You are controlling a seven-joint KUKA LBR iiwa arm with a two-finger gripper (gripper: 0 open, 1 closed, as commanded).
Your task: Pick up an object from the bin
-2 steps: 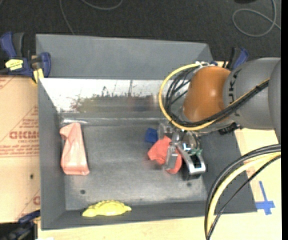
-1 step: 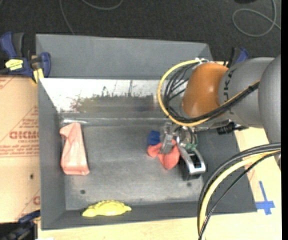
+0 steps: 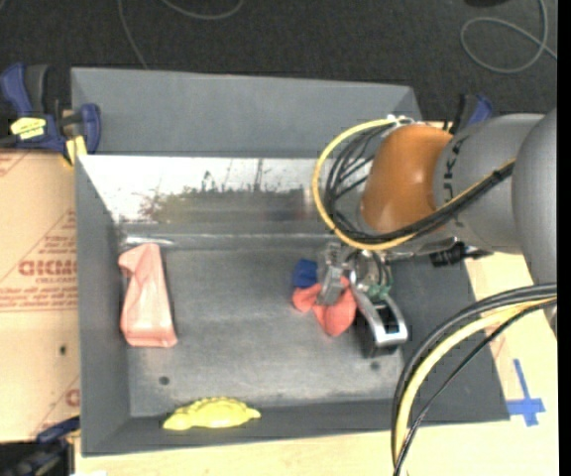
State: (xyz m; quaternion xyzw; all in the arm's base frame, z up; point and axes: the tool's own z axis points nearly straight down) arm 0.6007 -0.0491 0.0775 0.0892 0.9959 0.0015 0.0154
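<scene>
The arm entered from 3 o'clock, with its orange cover (image 3: 404,177) and looped cables (image 3: 337,181) above the right half of the grey bin (image 3: 236,310). The gripper (image 3: 346,288) stood low over the bin floor at about 3 o'clock from the bin centre. It was in contact with, or directly above, a red soft object (image 3: 333,312), which lay crumpled on the floor at that position. Whether the gripper was open, closed or gripping the red soft object could not be determined.

A small blue object (image 3: 305,271) lay touching the red soft object at its 11 o'clock. A black and silver part (image 3: 386,326) lay at the gripper's 4 o'clock; robot or loose item could not be determined. A pink bag-like object (image 3: 147,297) lay at 9 o'clock, well apart. A flat yellow object (image 3: 211,416) lay against the wall at 6 o'clock.
</scene>
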